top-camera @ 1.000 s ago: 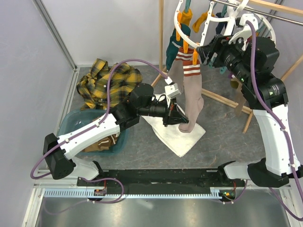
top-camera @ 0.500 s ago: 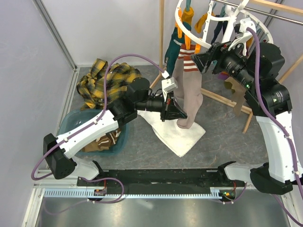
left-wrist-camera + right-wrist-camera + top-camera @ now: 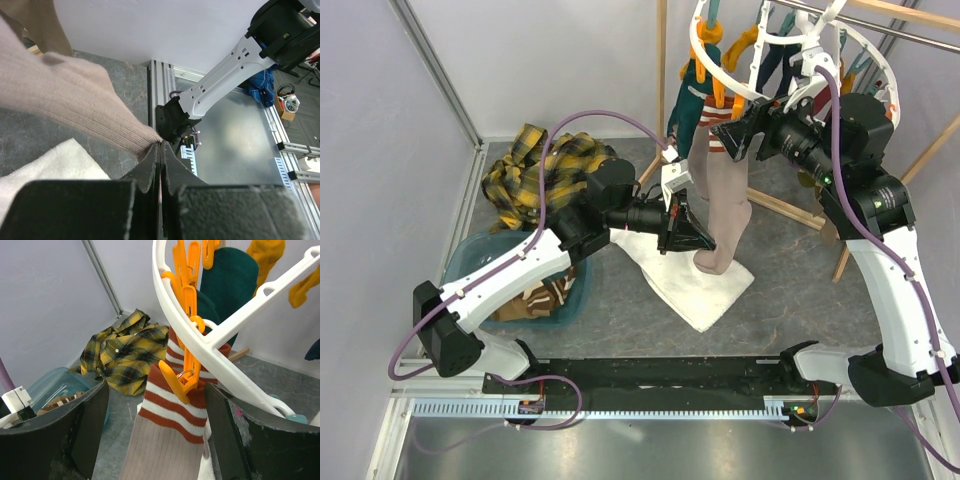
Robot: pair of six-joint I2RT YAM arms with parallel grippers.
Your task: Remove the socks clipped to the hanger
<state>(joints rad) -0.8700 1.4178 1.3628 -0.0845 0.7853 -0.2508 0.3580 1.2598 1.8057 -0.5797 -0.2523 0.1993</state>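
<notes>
— My left gripper (image 3: 160, 145)?
— Closed tight, nipping the toe of the tan sock (image 3: 75, 95) at its fingertips.
— My right gripper (image 3: 157, 388)?
— Wide open; the sock's striped cuff and orange clip (image 3: 182, 377) hang between its fingers.

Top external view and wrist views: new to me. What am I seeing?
The top view looks down on two white robot arms; the other two come from cameras on their wrists. The left arm has its jaws shut on the toe of a long tan sock with a maroon-striped cuff. The right arm holds its jaws open, facing the orange clip fastening that cuff to the white plastic ring hanger. On the table lie a white towel, a yellow-black plaid shirt and a teal tub.
</notes>
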